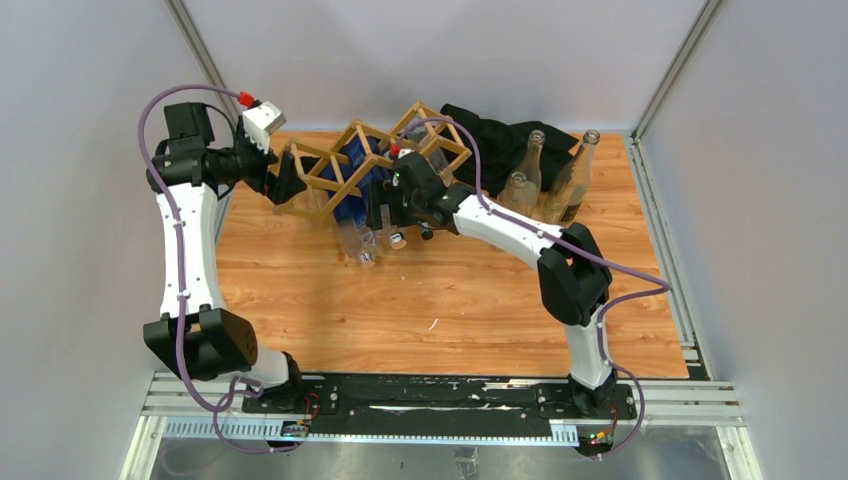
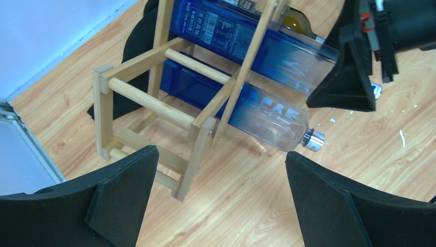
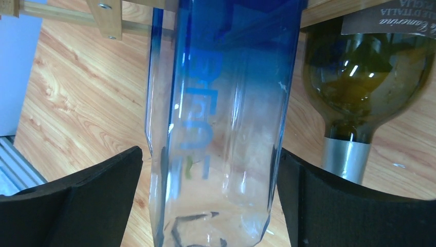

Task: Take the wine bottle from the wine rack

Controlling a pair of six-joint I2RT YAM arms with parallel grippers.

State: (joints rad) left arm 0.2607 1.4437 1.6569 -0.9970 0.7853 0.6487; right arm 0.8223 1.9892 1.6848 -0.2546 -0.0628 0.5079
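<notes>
Right end effector [image 3: 210,154]: released, with its fingers straddling the clear part of the blue wine bottle [image 3: 216,103]. It looks placed to clench and draw the bottle out lengthwise.
Blue wine bottle: lies tilted in a cell of the wine rack [image 2: 149,103], its clear end jutting out over the desk [image 1: 450,300].
Left end effector [image 2: 221,157]: spread wide and grasping nothing. It faces the rack's end frame, probably to steady it.
Risk: the green bottle [image 3: 365,77] lies just beside the blue one and could be nudged.
</notes>
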